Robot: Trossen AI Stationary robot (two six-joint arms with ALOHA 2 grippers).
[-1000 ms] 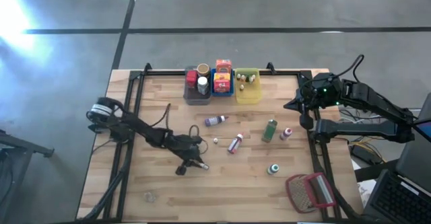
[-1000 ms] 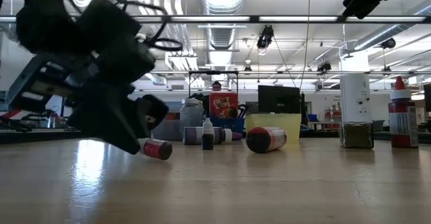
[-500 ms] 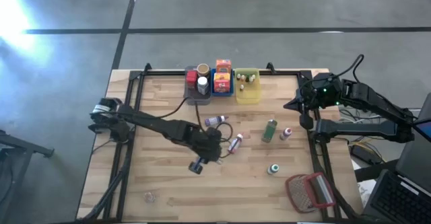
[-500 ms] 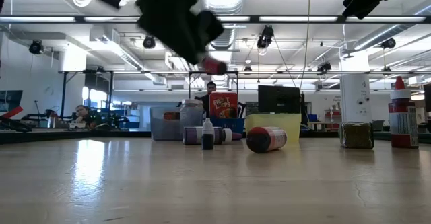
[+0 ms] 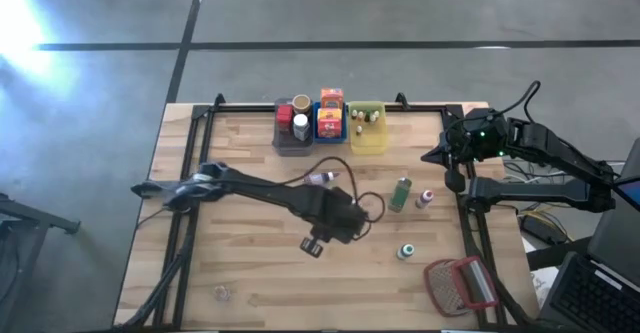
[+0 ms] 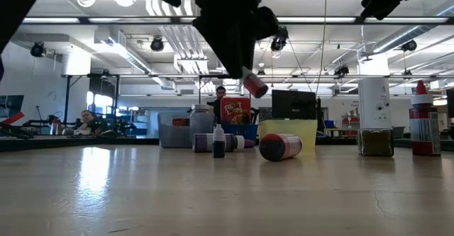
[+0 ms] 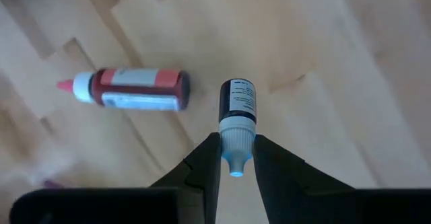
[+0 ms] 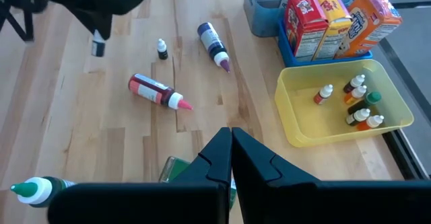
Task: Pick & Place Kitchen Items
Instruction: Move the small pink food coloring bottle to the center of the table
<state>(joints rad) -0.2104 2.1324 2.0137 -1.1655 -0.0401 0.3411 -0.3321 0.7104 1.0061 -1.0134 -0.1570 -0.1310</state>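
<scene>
Overhead and level views of my workspace. The table [image 5: 250, 283] is pale wooden planking edged by a black frame. My left hand [image 7: 234, 158] hangs above mid-table, fingers closed on the neck of a small dark bottle with a white cap [image 7: 236, 120]; in the low view the held bottle shows clear of the surface. Beneath it a red bottle with a pink tip [image 7: 131, 89] lies on its side on the planks. My right hand [image 8: 231, 150] waits at the right edge of the table, fingers pressed together and empty. Other kitchen items lie loose: a purple-tipped bottle [image 8: 213, 45], a tiny dark bottle [image 8: 161, 48], a green bottle [image 5: 401, 193], a green-capped bottle [image 5: 406, 251]. At the far edge stand a grey bin [image 5: 283, 143], a blue bin [image 5: 331, 133] holding orange boxes [image 8: 343, 22], and a yellow bin [image 8: 397, 109] holding tiny capped bottles. A red-framed mesh object [image 5: 460, 285] sits at the near right corner. Beyond the table: grey floor, an open hall with ceiling lights, ducts, and a person [image 6: 220, 92] behind the bins.
</scene>
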